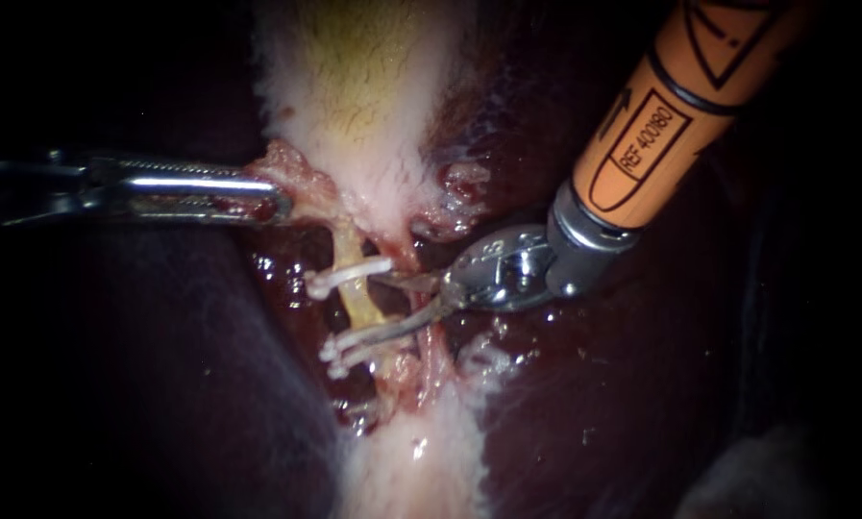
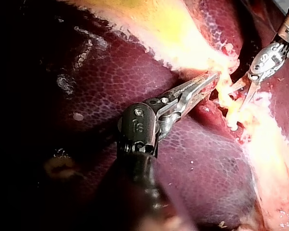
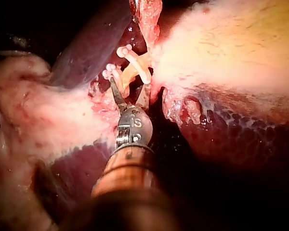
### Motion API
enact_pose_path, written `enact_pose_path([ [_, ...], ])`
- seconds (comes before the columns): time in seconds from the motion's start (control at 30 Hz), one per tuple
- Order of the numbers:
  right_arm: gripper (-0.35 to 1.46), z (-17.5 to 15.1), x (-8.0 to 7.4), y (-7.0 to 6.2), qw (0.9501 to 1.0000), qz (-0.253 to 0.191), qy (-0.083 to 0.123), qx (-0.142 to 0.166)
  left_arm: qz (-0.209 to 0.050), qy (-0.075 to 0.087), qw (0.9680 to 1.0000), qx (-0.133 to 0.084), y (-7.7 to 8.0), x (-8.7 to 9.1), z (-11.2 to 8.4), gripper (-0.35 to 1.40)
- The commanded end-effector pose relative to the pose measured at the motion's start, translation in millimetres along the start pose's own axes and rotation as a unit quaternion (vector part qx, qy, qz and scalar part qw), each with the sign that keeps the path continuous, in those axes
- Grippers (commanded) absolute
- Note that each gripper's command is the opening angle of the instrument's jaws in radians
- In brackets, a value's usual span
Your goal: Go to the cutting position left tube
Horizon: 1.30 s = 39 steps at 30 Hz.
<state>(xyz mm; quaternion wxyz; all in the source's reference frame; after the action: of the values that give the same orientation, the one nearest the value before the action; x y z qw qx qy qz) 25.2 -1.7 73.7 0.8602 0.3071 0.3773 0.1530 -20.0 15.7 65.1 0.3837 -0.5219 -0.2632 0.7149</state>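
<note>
Between the white clips (image 1: 349,276), the left tube (image 1: 359,306) lies bare, just left of the right instrument (image 1: 399,303), whose pincer is open, likely ready to cut. Far left, the left instrument (image 1: 269,204) has its pincer closed on reddish tissue (image 1: 298,176), probably to hold the tube stretched.

Narrow bare tube (image 1: 359,301) stretch between two white clips (image 1: 349,276)

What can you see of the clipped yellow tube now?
The tube is thin, pale yellow, wet, stretched between pale tissue. Three white clips cross it: one higher, two together lower. The right instrument, jaws open, flanks the bare stretch between; contact unclear. The left instrument grips pink tissue beside its upper end.
</note>
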Motion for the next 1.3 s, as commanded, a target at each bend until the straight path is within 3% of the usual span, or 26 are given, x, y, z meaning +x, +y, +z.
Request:
enact_pose_path([
  [0.03,1.25,0.0,0.0,0.2,1.0,0.003,-0.002,0.002,0.0,0.0,1.0,0.0,0.0,0.0,0.0,-0.35],
  [0.1,1.25,0.1,0.0,0.5,0.9999,0.009,-0.003,0.006,0.0,0.0,1.0,0.0,0.0,0.0,0.0,-0.35],
  [0.23,1.25,0.7,0.5,0.8,0.9983,0.029,0.034,0.038,0.0,0.0,1.0,0.0,0.0,0.0,0.0,-0.35],
  [0.4,1.25,1.5,1.4,0.4,0.9956,0.035,0.044,0.075,0.0,0.0,1.0,0.0,0.1,0.0,0.1,-0.35],
  [0.57,1.26,2.0,2.1,-1.4,0.9906,0.036,0.066,0.114,0.0,0.0,1.0,0.0,0.1,0.0,0.1,-0.35],
  [0.8,1.26,2.4,3.2,-4.1,0.9846,0.028,0.075,0.155,0.0,0.0,1.0,0.0,0.1,0.0,0.1,-0.35],
  [0.97,1.26,3.4,4.4,-4.7,0.9839,0.037,0.082,0.154,0.0,0.0,1.0,0.0,0.1,0.0,0.1,-0.35],
  [1.3,1.25,5.3,5.6,-3.6,0.9833,0.069,0.1,0.136,0.0,0.0,1.0,0.001,0.1,0.0,0.2,-0.35],
])
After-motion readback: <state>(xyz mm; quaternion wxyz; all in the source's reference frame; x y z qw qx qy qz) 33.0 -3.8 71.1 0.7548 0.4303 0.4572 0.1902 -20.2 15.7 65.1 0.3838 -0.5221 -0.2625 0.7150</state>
